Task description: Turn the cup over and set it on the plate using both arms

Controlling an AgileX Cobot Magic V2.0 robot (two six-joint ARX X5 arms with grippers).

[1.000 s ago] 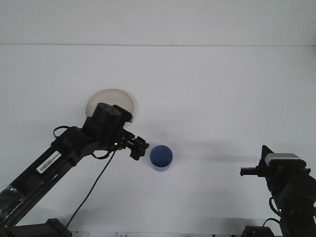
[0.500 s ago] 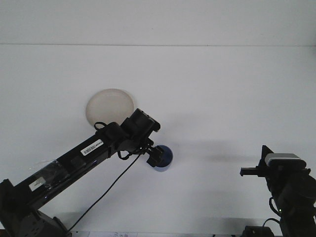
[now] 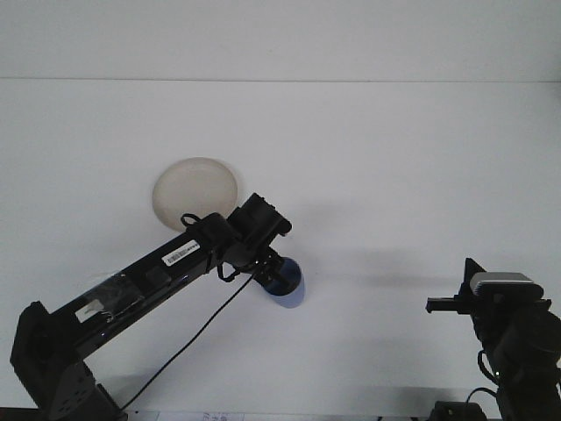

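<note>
Placement is not yet done: the plate (image 3: pixel 195 189) sits bare, and the blue cup (image 3: pixel 287 287) rests on the table just right of and nearer than it. The left gripper (image 3: pixel 273 273) reaches into the cup's mouth; whether it grips is unclear. The right gripper (image 3: pixel 438 305) waits well right of the plate.
</note>
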